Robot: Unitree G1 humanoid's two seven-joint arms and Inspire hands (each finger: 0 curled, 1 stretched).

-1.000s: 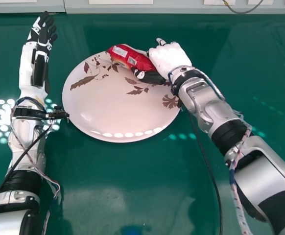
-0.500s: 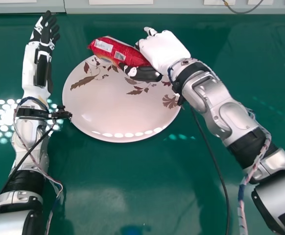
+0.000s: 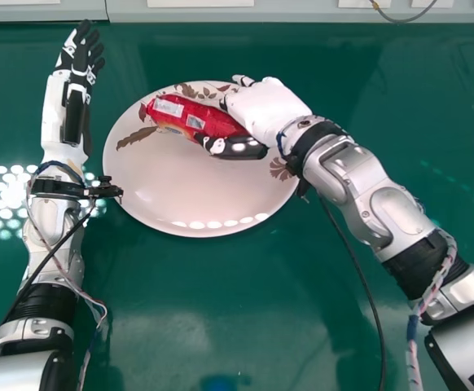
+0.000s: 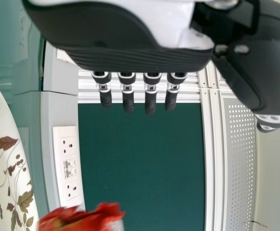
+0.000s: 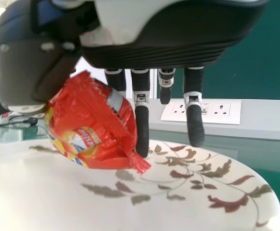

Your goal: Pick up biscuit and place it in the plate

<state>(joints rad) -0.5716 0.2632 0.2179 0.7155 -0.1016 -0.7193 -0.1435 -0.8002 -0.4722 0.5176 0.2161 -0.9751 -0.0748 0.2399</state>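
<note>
With my right hand (image 3: pixel 265 110) pinching the biscuit packet (image 3: pixel 190 116) over the far part of the plate (image 3: pixel 196 191), I want to lower it gently and ease my grip only once its underside rests flat.

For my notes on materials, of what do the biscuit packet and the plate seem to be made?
The biscuit packet looks like thin plastic film, shiny, with crinkles and a jagged crimped end. The plate seems glazed ceramic, perhaps melamine: smooth, white, with glossy light reflections.
</note>
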